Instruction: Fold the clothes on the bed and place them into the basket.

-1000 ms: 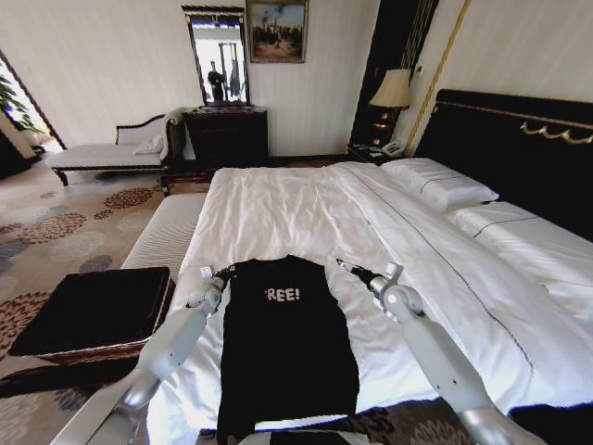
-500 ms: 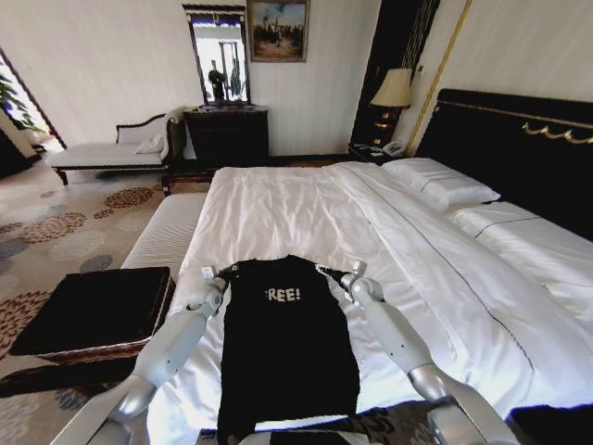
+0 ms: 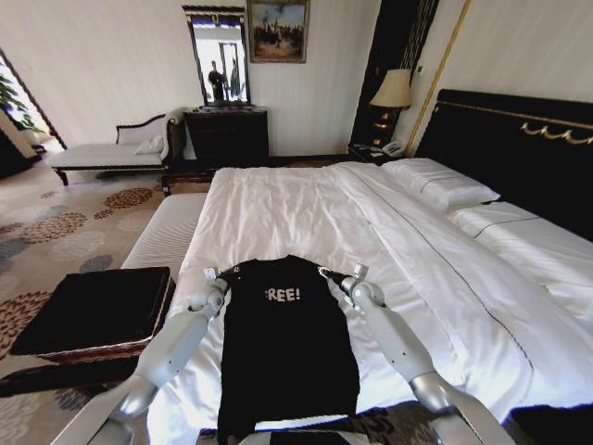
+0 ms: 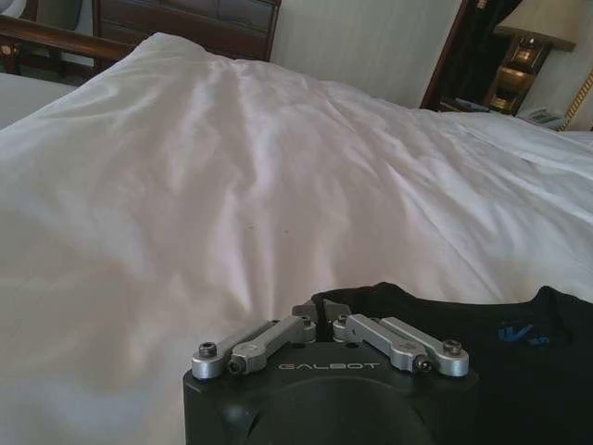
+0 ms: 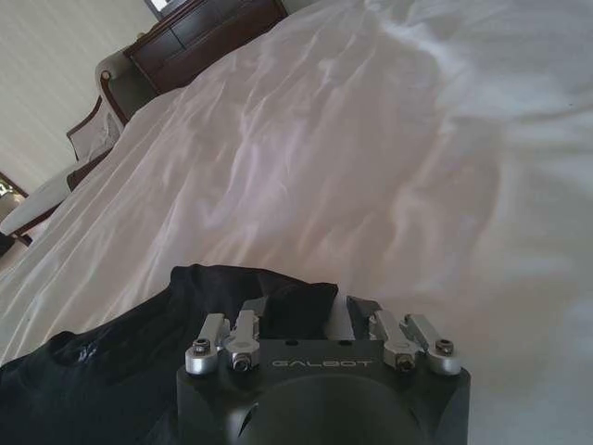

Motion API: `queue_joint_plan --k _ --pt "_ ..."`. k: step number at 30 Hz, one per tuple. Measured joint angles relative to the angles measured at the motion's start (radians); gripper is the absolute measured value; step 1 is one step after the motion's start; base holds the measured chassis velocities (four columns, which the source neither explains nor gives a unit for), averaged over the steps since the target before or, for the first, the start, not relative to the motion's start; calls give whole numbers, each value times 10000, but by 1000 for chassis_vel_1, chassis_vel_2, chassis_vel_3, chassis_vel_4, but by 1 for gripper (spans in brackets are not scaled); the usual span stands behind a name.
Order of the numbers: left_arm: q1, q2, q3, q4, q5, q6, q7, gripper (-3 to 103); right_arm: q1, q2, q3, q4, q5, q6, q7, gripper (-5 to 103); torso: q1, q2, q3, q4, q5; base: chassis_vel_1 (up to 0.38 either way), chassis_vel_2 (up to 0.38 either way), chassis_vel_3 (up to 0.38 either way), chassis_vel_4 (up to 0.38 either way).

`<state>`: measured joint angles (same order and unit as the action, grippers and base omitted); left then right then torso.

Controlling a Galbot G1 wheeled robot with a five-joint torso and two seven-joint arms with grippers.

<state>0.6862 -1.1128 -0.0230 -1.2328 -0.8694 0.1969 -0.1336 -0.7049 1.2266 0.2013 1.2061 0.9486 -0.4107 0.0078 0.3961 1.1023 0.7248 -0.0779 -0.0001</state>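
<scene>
A: Where are we with the black short-sleeved T-shirt (image 3: 287, 334)?

B: It lies flat, sleeves tucked, near the foot of the large white-sheeted bed (image 3: 306, 209). Our left gripper (image 3: 220, 274) is clamped on its shoulder at ten o'clock; our right gripper (image 3: 328, 276) straddles the other shoulder at two o'clock, fingers partly apart.

A: And the brown wicker basket (image 3: 88, 315)?

B: At nine o'clock, on the bench. We judge most folding remains.

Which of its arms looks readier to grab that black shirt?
Left, probably: the left gripper is shut on the T-shirt shoulder, while the right gripper is open around the other shoulder.
</scene>
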Motion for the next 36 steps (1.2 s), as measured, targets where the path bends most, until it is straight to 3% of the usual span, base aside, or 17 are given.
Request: queue_joint_plan --k 1,3,5,8,14,20,29,36 --pt "0 16 0 0 11 -3 6 2 -6 13 -6 35 -7 2 4 41 0 0 0 -1 0 0 0 0 0" --pt "0 19 0 0 13 -4 6 2 -5 15 -8 38 -10 3 6 41 0 0 0 0 0 0 0 0 0" --pt "-13 27 -17 9 15 -9 8 2 2 54 -32 28 -45 26 91 30 0 0 0 1 1 0 0 0 0" --pt "-40 27 -27 14 12 -10 -1 2 9 56 -32 11 -54 30 134 25 0 0 0 1 0 0 0 0 0" --pt "-15 42 -47 -53 6 -17 -26 2 28 -4 -74 45 -65 30 118 2 0 0 1 -1 0 0 0 0 0" --pt "-1 180 -70 -348 -65 -18 -46 2 29 -106 -101 339 -247 121 162 2 0 -1 0 1 0 0 0 0 0" --pt "-286 926 -151 -1699 -699 75 -486 2 477 -704 -186 1273 -319 261 451 2 0 0 1 -1 0 0 0 0 0" --pt "-1741 1680 354 -1785 -1748 138 -445 2 1518 -877 -548 1378 -199 320 551 2 1 -1 1 2 -2 0 0 0 0"
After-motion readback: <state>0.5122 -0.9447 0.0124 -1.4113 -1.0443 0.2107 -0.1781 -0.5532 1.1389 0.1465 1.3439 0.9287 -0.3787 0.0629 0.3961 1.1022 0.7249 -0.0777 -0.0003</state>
